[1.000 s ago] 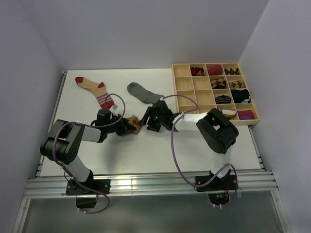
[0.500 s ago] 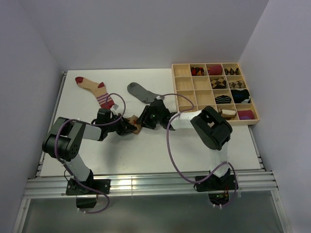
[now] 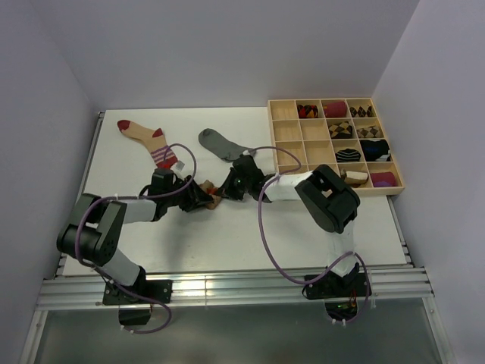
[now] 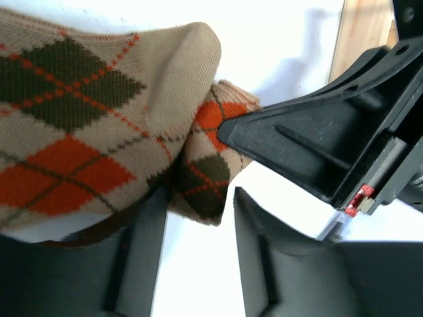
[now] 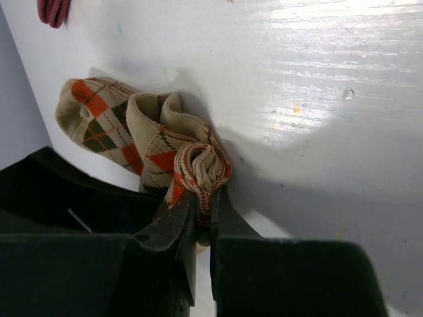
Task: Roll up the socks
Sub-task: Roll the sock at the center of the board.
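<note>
mid tabletop (image 3: 212, 236), the right gripper (image 5: 203, 198) is pinched tight on a bunched fold of the brown argyle sock (image 5: 152, 142). the left gripper (image 4: 198, 201) faces it, jaws parted, the sock's edge loose between them. farther back, the grey sock (image 3: 223, 144) and beige sock (image 3: 148, 140) lie flat.

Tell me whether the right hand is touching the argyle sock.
Touching. The right wrist view shows the right hand closed on a bunched fold of the argyle sock.

Robot lab cell: bare walls (image 3: 227, 45), aluminium-framed white table (image 3: 227, 239).
</note>
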Robot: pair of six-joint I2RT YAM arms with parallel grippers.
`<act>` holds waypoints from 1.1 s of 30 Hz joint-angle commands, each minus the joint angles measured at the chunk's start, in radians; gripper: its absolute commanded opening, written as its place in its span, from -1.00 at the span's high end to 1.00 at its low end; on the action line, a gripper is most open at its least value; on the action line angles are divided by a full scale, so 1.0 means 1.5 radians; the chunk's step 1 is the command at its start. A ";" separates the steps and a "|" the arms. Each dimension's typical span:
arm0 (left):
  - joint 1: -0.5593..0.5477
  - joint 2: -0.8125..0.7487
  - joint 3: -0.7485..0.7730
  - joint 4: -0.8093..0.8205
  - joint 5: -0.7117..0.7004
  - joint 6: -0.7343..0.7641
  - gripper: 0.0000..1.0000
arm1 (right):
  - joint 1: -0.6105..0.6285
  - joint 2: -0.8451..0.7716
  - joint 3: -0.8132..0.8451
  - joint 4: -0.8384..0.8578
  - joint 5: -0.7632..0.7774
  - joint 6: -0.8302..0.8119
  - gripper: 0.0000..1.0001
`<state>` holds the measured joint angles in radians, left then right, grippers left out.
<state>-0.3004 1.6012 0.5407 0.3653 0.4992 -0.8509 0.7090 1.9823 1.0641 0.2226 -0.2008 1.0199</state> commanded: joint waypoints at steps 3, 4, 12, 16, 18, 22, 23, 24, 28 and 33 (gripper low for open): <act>-0.061 -0.111 0.009 -0.142 -0.218 0.102 -0.15 | -0.002 -0.027 0.018 -0.118 0.035 -0.030 1.00; -0.089 -0.126 0.008 -0.149 -0.250 0.110 -0.16 | -0.002 -0.029 0.018 -0.121 0.032 -0.032 1.00; -0.230 -0.260 -0.019 -0.110 -0.510 0.238 -0.38 | 0.000 -0.039 0.024 -0.156 0.014 -0.031 1.00; -0.305 -0.261 -0.027 -0.041 -0.560 0.318 -0.45 | 0.000 -0.039 0.029 -0.164 0.004 -0.028 1.00; -0.327 -0.246 -0.027 -0.024 -0.568 0.361 -0.49 | 0.001 -0.038 0.029 -0.163 0.001 -0.027 1.00; -0.372 -0.192 -0.022 0.004 -0.596 0.398 -0.50 | 0.001 -0.038 0.030 -0.165 -0.008 -0.025 1.00; -0.375 -0.186 -0.023 0.013 -0.596 0.402 -0.49 | 0.001 -0.038 0.030 -0.165 -0.008 -0.025 1.00; -0.378 -0.180 -0.024 0.019 -0.595 0.408 -0.47 | 0.001 -0.039 0.030 -0.165 -0.009 -0.026 1.00; -0.381 -0.152 -0.034 0.038 -0.591 0.414 -0.40 | 0.001 -0.038 0.033 -0.168 -0.013 -0.026 1.00; -0.382 -0.100 -0.026 0.035 -0.591 0.409 -0.37 | 0.001 -0.034 0.036 -0.163 -0.029 -0.020 1.00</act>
<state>-0.8661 1.4136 0.4942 0.3706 -0.3653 -0.2565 0.7090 1.9522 1.0988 0.0555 -0.2356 1.0050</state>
